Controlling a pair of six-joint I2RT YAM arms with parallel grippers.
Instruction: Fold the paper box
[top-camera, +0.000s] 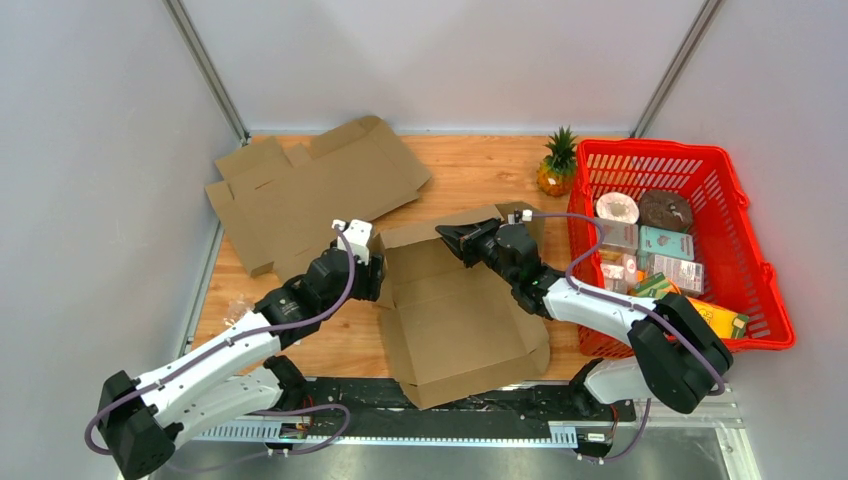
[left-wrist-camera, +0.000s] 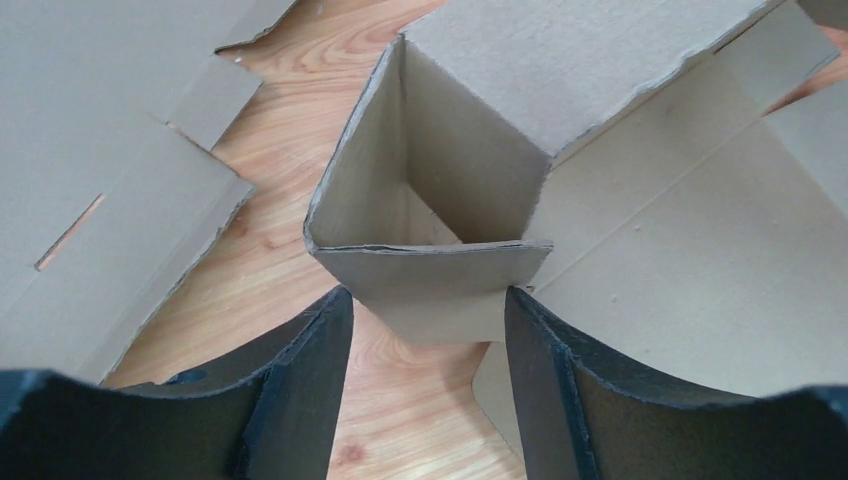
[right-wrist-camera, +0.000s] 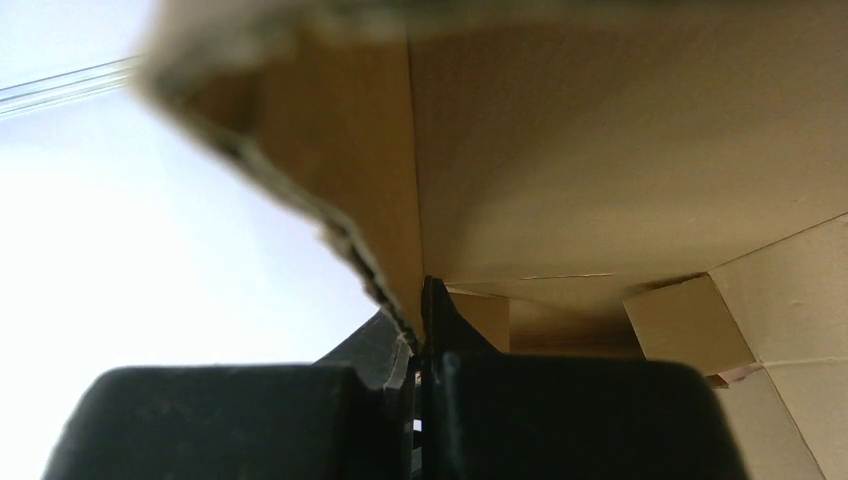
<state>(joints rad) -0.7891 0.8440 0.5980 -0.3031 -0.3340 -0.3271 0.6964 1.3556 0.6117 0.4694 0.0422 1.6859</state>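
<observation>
A brown cardboard box (top-camera: 455, 310) lies partly folded in the middle of the table. Its far wall stands up. My right gripper (top-camera: 452, 238) is shut on the upper edge of that wall (right-wrist-camera: 400, 270), the board pinched between the two pads. My left gripper (top-camera: 372, 272) is open at the box's left side. In the left wrist view its fingers (left-wrist-camera: 310, 380) stand apart on each side of a folded corner flap (left-wrist-camera: 430, 275), and I cannot tell whether they touch it.
A second flat cardboard blank (top-camera: 310, 185) lies at the back left. A red basket (top-camera: 740, 250) full of packaged goods stands on the right, with a small pineapple (top-camera: 557, 165) just left of its back corner. White walls close in the sides.
</observation>
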